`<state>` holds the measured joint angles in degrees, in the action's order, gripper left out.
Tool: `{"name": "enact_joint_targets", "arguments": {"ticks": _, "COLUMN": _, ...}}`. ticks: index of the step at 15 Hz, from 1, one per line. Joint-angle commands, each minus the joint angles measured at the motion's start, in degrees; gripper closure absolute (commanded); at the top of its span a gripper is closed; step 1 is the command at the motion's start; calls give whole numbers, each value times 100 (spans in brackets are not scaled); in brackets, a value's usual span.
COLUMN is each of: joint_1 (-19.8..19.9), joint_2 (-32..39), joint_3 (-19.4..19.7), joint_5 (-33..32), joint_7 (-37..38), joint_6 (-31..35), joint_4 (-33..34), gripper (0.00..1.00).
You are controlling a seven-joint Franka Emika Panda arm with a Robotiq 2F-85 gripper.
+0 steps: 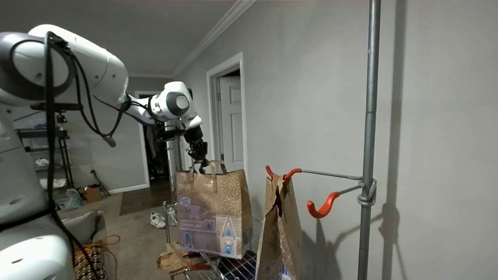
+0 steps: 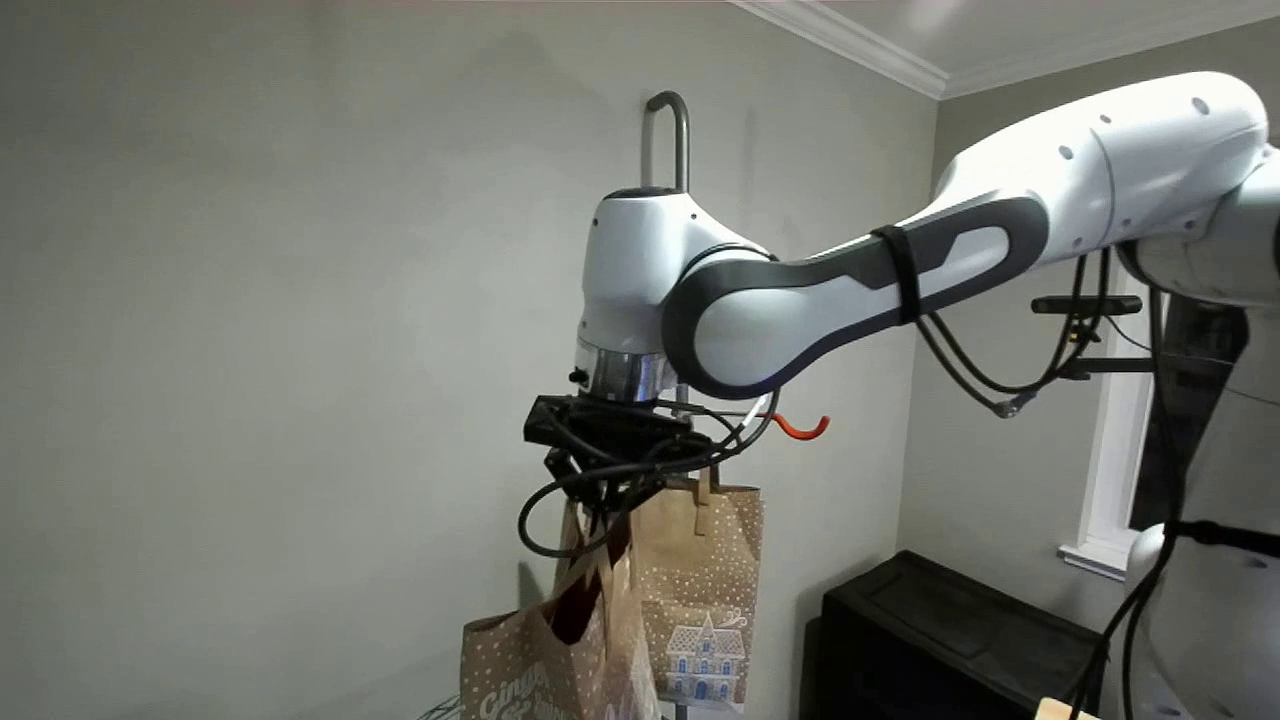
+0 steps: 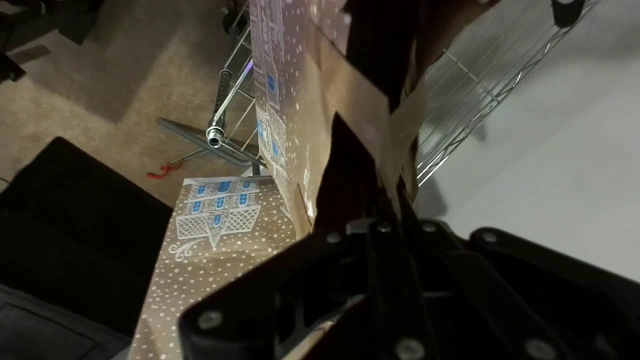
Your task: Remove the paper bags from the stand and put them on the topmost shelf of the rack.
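My gripper (image 1: 200, 164) is shut on the handles of a brown dotted paper bag (image 1: 212, 210), which hangs upright over the topmost shelf (image 1: 212, 268) of the chrome wire rack (image 3: 495, 95). I cannot tell if its bottom touches the grid. In the wrist view my gripper (image 3: 392, 205) pinches the handles; the held bag (image 3: 280, 115) opens below. In an exterior view the held bag (image 2: 525, 665) is below the wrist and cables hide the fingers. Another paper bag (image 1: 282, 229) hangs on an orange-red hook of the stand (image 1: 371, 128); it also shows in the wrist view (image 3: 220, 260).
A second orange-red hook (image 1: 323, 206) sticks out from the pole. Crumpled brown paper (image 1: 175, 260) and dark items lie around the wire grid. A rack post tip (image 3: 215, 137) rises beside the held bag. A black chest (image 2: 950, 630) stands near the robot. The wall is close behind.
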<state>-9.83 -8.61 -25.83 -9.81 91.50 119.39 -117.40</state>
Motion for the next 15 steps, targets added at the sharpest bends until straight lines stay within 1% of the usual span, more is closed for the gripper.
{"name": "enact_joint_targets", "arguments": {"ticks": 1, "joint_1": -204, "joint_2": 751, "joint_3": 279, "joint_5": -436, "joint_7": -1010, "joint_6": 108, "joint_4": 637, "gripper": 97}}
{"name": "enact_joint_targets", "arguments": {"ticks": 4, "joint_1": -349, "joint_2": 1087, "joint_3": 489, "joint_5": -584, "joint_7": -1904, "joint_6": 177, "joint_4": 945, "gripper": 98}}
{"name": "enact_joint_targets", "arguments": {"ticks": 8, "joint_1": -521, "joint_2": 1306, "joint_3": 678, "joint_5": -509, "joint_7": -3080, "joint_6": 346, "joint_4": 1209, "gripper": 98}}
{"name": "enact_joint_targets", "arguments": {"ticks": 11, "joint_1": -644, "joint_2": 1409, "joint_3": 724, "joint_5": -370, "joint_7": -3900, "joint_6": 592, "joint_4": 1319, "gripper": 98}}
{"name": "enact_joint_targets", "arguments": {"ticks": 15, "joint_1": -811, "joint_2": 1628, "joint_3": 691, "joint_5": -82, "joint_7": -4959, "joint_6": 974, "joint_4": 1486, "gripper": 98}}
